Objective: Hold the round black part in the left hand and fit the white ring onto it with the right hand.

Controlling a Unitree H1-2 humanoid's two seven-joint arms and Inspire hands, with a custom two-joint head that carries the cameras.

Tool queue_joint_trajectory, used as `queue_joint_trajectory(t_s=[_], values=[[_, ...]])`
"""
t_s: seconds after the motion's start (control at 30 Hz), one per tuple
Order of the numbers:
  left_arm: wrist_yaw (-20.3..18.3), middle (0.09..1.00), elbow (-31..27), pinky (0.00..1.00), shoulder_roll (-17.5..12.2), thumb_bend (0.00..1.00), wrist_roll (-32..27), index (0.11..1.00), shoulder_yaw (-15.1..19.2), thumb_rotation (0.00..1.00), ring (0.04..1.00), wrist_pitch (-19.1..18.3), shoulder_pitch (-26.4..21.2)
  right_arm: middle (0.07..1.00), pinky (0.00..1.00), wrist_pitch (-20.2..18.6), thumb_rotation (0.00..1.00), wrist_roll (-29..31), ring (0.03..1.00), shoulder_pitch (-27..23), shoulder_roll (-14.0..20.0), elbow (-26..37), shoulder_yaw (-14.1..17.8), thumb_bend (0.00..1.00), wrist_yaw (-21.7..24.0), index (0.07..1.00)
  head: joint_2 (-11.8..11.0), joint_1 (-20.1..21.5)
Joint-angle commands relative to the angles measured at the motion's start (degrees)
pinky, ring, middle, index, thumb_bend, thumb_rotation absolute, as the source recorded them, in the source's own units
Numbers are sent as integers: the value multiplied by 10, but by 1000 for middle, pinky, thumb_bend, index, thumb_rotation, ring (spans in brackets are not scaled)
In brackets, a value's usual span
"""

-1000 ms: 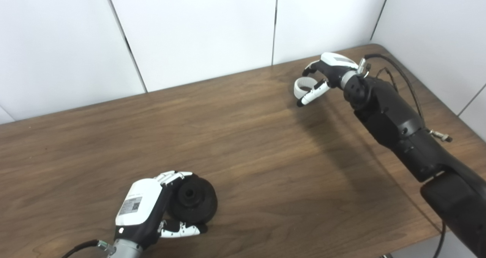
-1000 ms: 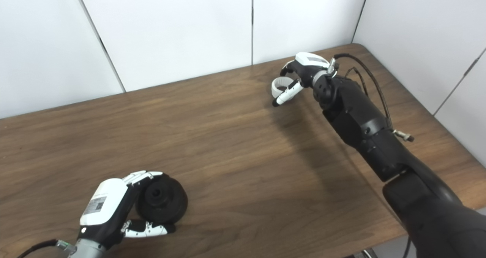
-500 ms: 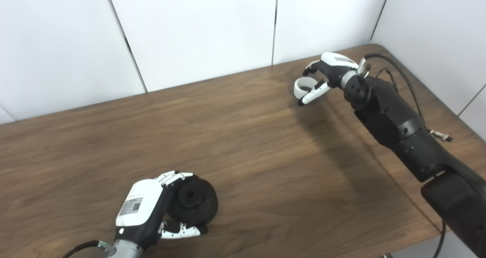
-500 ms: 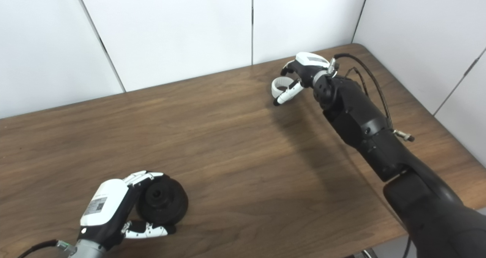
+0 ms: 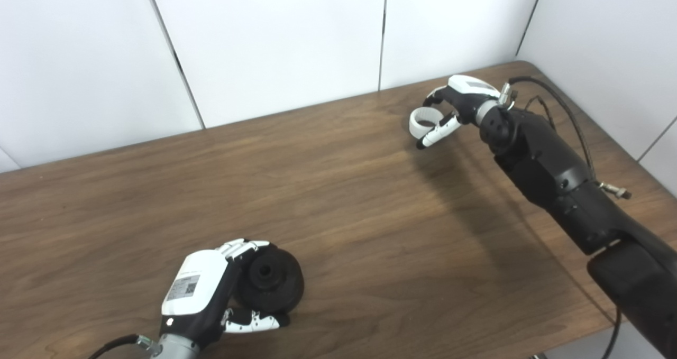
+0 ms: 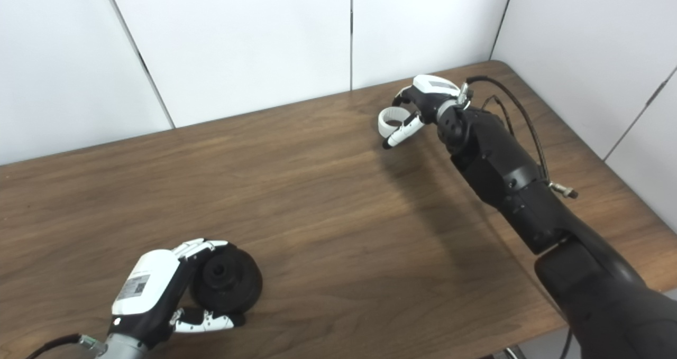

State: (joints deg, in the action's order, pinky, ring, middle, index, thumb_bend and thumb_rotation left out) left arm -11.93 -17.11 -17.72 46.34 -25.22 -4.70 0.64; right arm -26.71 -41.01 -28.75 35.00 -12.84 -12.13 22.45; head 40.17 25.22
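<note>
The round black part (image 5: 272,285), a thick disc with a hub hole in its face, sits at the near left of the wooden table (image 5: 338,200). My left hand (image 5: 203,295) is shut on it, fingers over its top edge and thumb under its lower edge. At the far right, the white ring (image 5: 423,121) is within my open right hand (image 5: 457,102), not yet gripped, fingers curled over it from behind and thumb stretched along its near side. The ring's opening faces up and to the left. I cannot tell whether the ring touches the table.
White wall panels (image 5: 275,47) close the table's back and right sides. The right forearm (image 5: 550,163) and its loose black cable (image 5: 560,105) stretch over the table's right end. The table's front edge runs near the right arm at lower right.
The right hand has shifted very slightly to the right, while the ring has stayed in place. The left hand and the black part have stayed in place.
</note>
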Motion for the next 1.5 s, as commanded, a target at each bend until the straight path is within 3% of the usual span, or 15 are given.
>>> queue_joint_trajectory(t_s=[0.0, 0.37, 1.03, 1.47], values=[[-42, 764, 10, 752, -9, 525, 7, 485, -14, 64, 841, -11, 26, 872, 855, -1, 358, -8, 912, -19, 17, 7, 9, 793, -7, 803, 1, -1], [-48, 757, -1, 748, -9, 525, 12, 485, -16, 64, 831, -18, 27, 882, 858, 0, 348, -8, 926, -18, 19, 3, 7, 789, -7, 802, 5, -2], [-44, 757, -6, 743, -7, 525, 7, 485, -15, 63, 834, -14, 30, 823, 790, 6, 249, -2, 858, -14, 16, 2, 4, 790, -36, 683, 10, -3], [-48, 762, -8, 758, -7, 525, 9, 485, -15, 63, 846, -18, 29, 827, 810, 8, 302, -8, 884, -15, 16, 5, -9, 829, -32, 681, 13, -4]])
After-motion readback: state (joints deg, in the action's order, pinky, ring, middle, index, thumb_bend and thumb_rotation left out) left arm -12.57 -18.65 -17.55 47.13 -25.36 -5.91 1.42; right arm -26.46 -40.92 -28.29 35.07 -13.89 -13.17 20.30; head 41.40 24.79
